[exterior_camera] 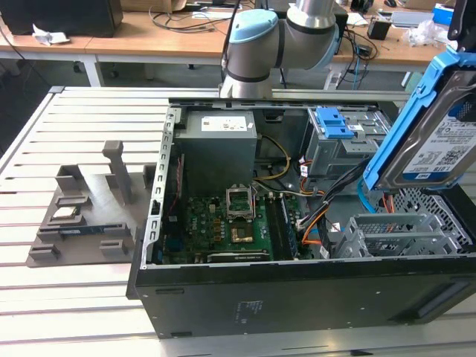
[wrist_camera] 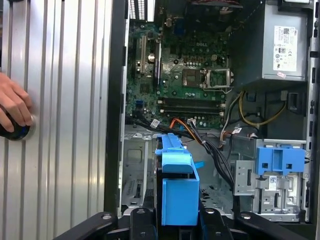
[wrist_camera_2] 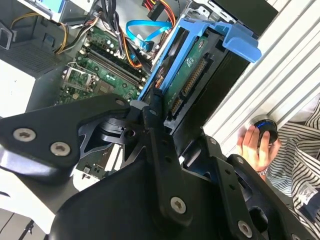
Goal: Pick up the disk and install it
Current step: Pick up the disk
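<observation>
Blue plastic frames the disk (exterior_camera: 435, 145), which hangs tilted on edge above the open case (exterior_camera: 297, 297), at the exterior view's right and clear of the cables. The gripper (wrist_camera_2: 172, 125) is clamped on one end of it, probably so the free end can lead down toward the cage (exterior_camera: 387, 230) below. It is not yet seated. A hand (wrist_camera: 12, 107) rests on a knob (wrist_camera: 15, 131) on the table (wrist_camera: 65, 100), perhaps a stop switch.
</observation>
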You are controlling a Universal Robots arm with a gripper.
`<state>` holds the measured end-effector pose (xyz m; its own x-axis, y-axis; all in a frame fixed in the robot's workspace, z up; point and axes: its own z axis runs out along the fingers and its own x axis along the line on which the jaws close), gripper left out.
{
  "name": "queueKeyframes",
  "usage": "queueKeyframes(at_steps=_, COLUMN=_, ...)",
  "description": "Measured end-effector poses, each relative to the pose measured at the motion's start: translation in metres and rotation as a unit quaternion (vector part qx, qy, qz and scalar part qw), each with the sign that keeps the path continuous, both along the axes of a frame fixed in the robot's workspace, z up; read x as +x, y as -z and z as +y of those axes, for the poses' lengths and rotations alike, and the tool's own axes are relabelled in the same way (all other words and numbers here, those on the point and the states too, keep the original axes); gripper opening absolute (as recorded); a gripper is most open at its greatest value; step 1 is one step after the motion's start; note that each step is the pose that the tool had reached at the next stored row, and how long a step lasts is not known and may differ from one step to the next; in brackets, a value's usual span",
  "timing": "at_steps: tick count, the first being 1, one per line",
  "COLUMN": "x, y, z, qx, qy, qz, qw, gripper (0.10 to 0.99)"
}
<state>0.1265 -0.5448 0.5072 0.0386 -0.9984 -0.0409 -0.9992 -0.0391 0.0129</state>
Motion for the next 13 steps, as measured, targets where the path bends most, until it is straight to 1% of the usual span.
queueKeyframes(at_steps=7, x=0.0020, y=0.0149, z=0.0000, qx=0.0000, qy=0.001, qz=0.0007, qw=1.0000, gripper=0.361)
queueKeyframes(at_steps=8, x=0.0028, y=0.0184, z=0.0001, qx=-0.0002, qy=0.003, qz=0.0008, qw=1.0000, gripper=0.361)
queueKeyframes(at_steps=11, x=0.0052, y=0.0248, z=0.0000, qx=-0.0001, qy=0.012, qz=0.0008, qw=0.9999, gripper=0.361)
queueKeyframes(at_steps=13, x=0.0083, y=0.0271, z=0.0000, qx=-0.0004, qy=0.015, qz=0.0008, qw=0.9999, gripper=0.361)
